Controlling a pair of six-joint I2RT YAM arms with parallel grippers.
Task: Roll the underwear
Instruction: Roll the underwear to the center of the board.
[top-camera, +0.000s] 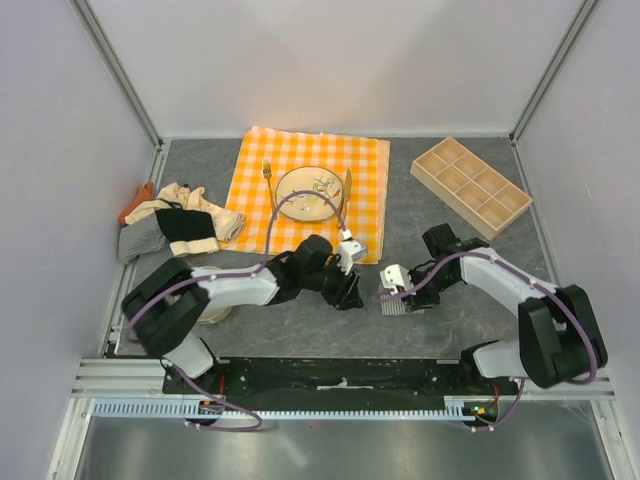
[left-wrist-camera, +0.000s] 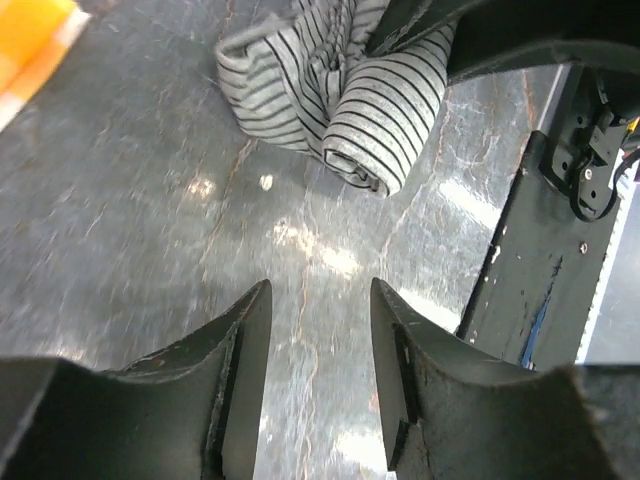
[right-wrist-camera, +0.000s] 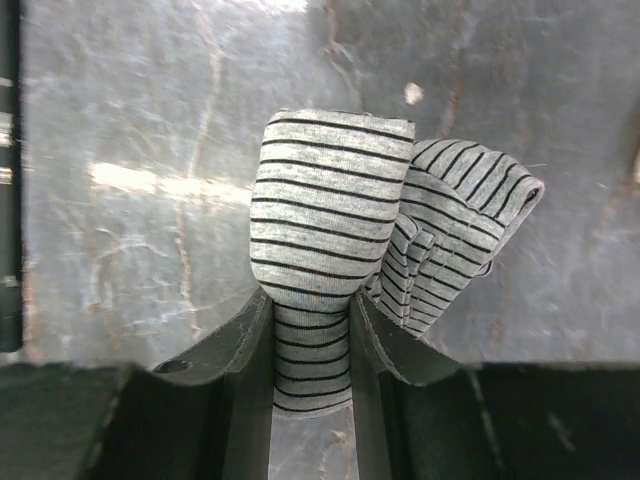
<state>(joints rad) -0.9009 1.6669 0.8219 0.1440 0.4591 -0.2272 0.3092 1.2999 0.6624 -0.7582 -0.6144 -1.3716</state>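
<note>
Dark fingers (right-wrist-camera: 245, 380) of the right tool (right-wrist-camera: 310, 305) clamp the near end of the striped underwear (right-wrist-camera: 330, 190). It is rolled into a stubby cylinder whose long axis runs straight away from that tool, blunt far end toward the left arm, and a looser second fold bulges beside it on the right, tilted outward. From the left wrist, the roll's spiral end points down toward the left tool (left-wrist-camera: 320, 288), whose fingers stand apart over bare counter (left-wrist-camera: 130, 200), gripping nothing and well short of the cloth. From above, the bundle lies between both tools near the front middle of the grey counter. More underwear (top-camera: 172, 225) is heaped at the far left, beside the checked cloth (top-camera: 365, 175) carrying a plate (top-camera: 300, 171), and a wooden tray (top-camera: 470, 186) sits at the right
</note>
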